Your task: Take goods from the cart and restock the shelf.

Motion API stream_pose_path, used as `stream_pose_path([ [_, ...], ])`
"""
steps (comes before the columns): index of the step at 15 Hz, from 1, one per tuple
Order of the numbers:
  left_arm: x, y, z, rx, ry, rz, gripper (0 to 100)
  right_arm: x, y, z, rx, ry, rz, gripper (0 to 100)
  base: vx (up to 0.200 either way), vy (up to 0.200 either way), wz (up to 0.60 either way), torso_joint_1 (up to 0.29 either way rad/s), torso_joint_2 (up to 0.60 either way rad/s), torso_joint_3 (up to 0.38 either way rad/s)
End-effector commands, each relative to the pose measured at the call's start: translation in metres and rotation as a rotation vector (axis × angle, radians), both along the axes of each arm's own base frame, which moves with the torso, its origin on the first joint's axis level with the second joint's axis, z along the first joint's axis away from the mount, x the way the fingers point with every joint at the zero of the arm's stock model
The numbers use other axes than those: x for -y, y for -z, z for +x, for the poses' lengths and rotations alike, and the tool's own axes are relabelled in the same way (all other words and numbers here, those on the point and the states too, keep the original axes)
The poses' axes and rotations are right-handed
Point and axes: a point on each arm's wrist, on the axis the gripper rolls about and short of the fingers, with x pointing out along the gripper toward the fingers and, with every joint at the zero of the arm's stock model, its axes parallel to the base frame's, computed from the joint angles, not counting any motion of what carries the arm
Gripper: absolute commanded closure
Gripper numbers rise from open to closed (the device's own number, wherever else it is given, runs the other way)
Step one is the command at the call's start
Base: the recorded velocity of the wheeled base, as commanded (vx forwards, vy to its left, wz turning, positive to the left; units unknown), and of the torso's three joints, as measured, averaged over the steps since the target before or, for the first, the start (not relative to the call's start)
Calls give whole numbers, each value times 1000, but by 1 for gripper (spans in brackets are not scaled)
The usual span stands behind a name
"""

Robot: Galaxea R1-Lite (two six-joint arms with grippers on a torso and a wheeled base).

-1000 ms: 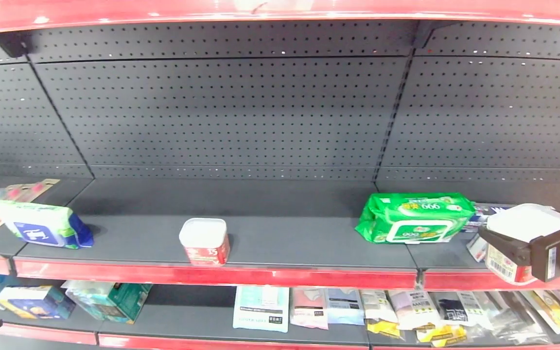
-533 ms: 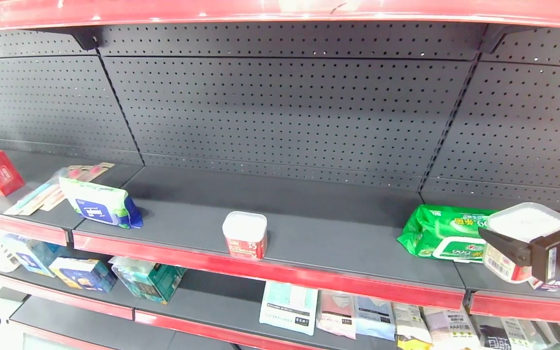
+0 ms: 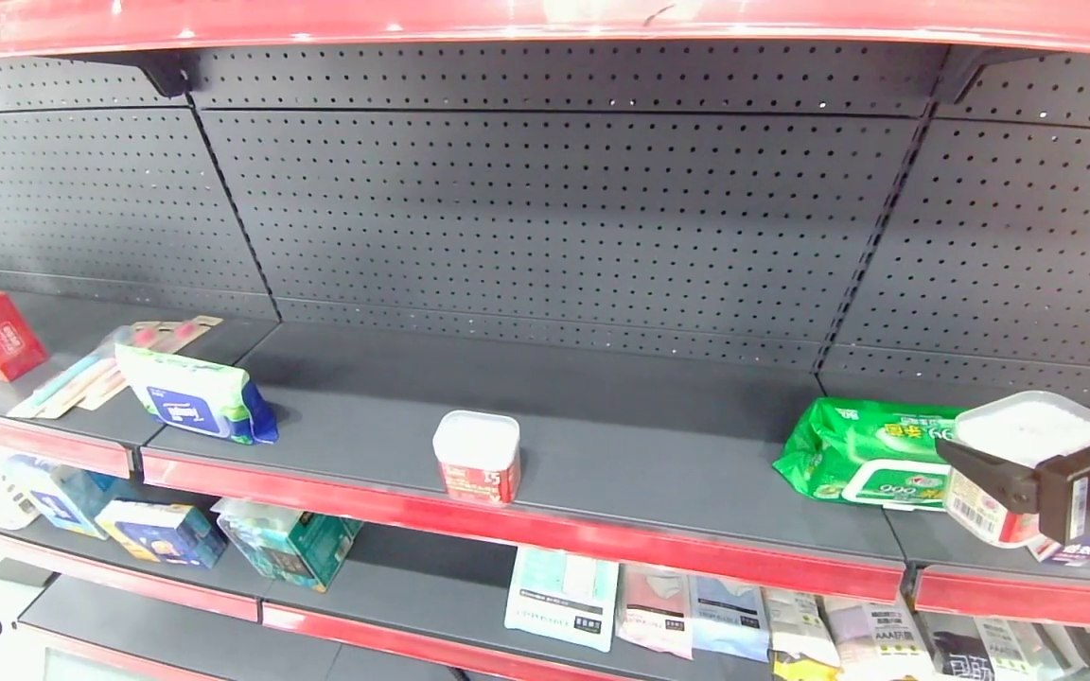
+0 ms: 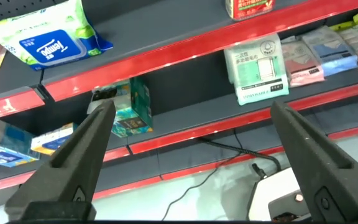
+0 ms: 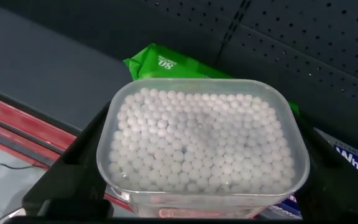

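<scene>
At the right end of the shelf (image 3: 602,454), we saw our right claw (image 3: 1009,478) clamped on a tub of white beads (image 3: 1028,435), just before a green wipes pack (image 3: 862,445), our left claw (image 4: 192,106) hung open, down low.

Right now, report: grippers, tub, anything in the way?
Right gripper shut on tub, before shelf. Left gripper open, low. Green wipes on shelf just beyond tub.

The centre tub (image 3: 476,456) stands at the front edge of the shelf (image 3: 659,473). The left wipes pack (image 3: 193,394) lies well to its left, the right wipes pack (image 3: 862,452) well to its right. The second tub (image 3: 1028,430), in the right hand (image 3: 1013,478), is before that pack's right end.
</scene>
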Motion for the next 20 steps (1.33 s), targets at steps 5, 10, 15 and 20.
stream_pose_path([
  [5, -2, 4, -4, 20, 8, 5, 0, -2, -9, 3, 33, -17, -1, 100, 0, 0, 0, 0, 0, 0],
  [10, -8, 28, -20, 92, 11, 47, 0, -13, -13, 9, 38, -83, 5, 100, 0, 0, 0, 0, 0, 0],
  [15, -10, 25, -21, 118, -65, 64, 0, -16, -10, 11, 17, -90, 30, 100, 0, 0, 0, 0, 0, 0],
  [20, -6, 13, -2, 78, -210, 110, 0, -12, -7, 12, 3, -57, 60, 100, 0, 0, 0, 0, 0, 0],
])
